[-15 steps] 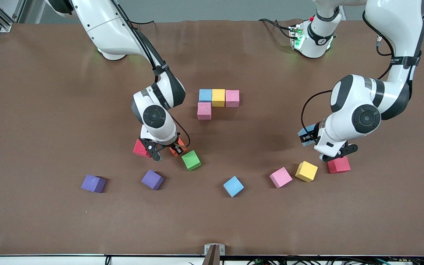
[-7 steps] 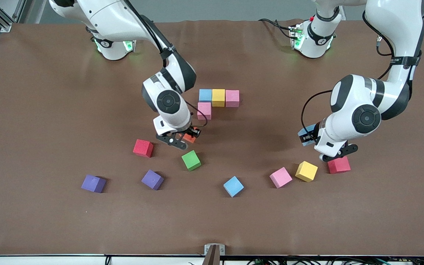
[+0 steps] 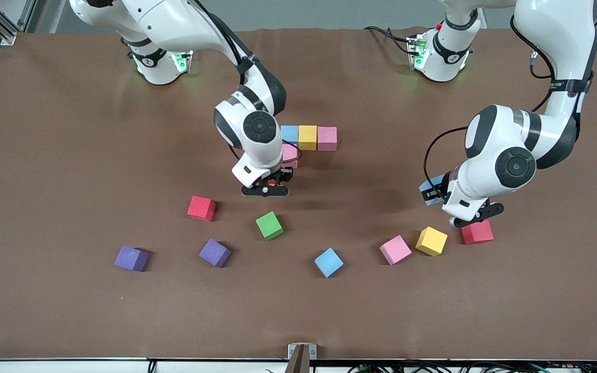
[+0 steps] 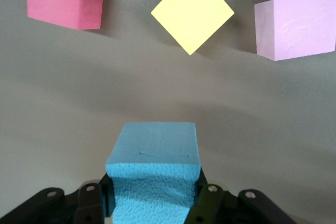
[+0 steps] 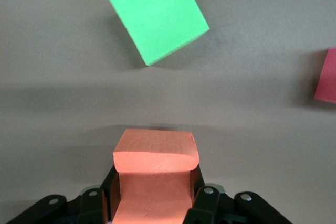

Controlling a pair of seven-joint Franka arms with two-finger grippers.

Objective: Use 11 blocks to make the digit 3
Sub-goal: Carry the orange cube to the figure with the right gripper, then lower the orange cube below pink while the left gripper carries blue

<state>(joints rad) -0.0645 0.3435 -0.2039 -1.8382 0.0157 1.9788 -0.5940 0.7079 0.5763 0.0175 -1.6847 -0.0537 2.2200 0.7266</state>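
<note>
The brown table [image 3: 70, 155] is spanned by both arms. The right arm [image 3: 249, 132] is seen reaching toward the table's middle; part of the pink cube [image 3: 291, 154] is hidden by it. The left arm [image 3: 506, 155] hangs at its own end of the table; no writing on either arm can be read.

The begun digit 3 [image 3: 309, 139] is made of a blue cube [image 3: 290, 133], a yellow cube [image 3: 307, 137] and a second pink cube [image 3: 327, 138] in one touching bar, with the half-hidden pink cube touching the blue one on the nearer side.

Loose cubes are scattered nearer the front camera: red [image 3: 201, 208], green [image 3: 269, 225], blue [image 3: 328, 262], pink [image 3: 395, 249], yellow [image 3: 431, 241], a second red [image 3: 477, 232]; two purple cubes [image 3: 131, 258] lie toward the right arm's end.

The right gripper [image 5: 152, 203] is clenched on an orange cube [image 5: 154, 174], held over bare table just beside the half-hidden pink cube; the left gripper [image 4: 155, 203] is clenched on a light blue cube [image 4: 155, 169], over the table near the second red cube.
</note>
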